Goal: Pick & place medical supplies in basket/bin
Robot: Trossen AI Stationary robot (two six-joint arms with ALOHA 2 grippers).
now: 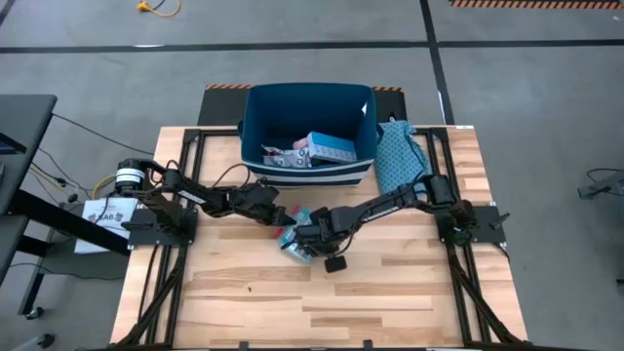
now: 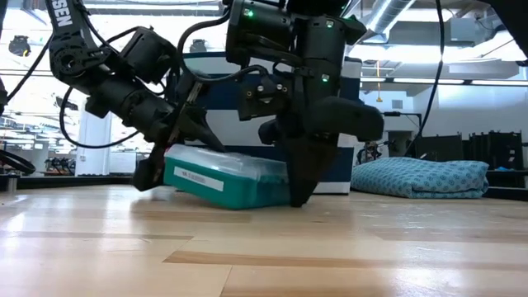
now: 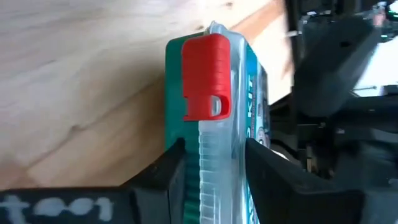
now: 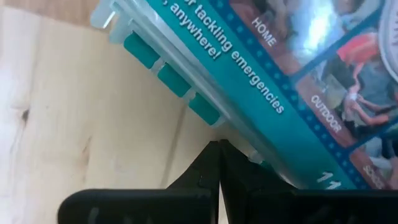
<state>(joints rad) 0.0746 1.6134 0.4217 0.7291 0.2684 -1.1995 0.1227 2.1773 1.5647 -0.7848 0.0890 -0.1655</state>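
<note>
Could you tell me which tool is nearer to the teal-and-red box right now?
Left. The left tool has its fingers on either side of the teal-and-red box; the right tool, shut, touches its opposite edge, propping it tilted.

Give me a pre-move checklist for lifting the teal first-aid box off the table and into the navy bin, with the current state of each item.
1. Left end effector straddles the teal-and-red box, a finger on each side at the end with the red latch: ok.
2. Firm grip by the left end effector: cannot tell.
3. Right end effector shut, fingertips at the box's edge, holding nothing: ok.
4. Box clear of the table: not ok; it sits tilted, one edge raised.
5. Navy bin has room: ok; items lie in it but space shows.
6. Patterned cloth bag out of the path: ok, beside the bin.
</note>
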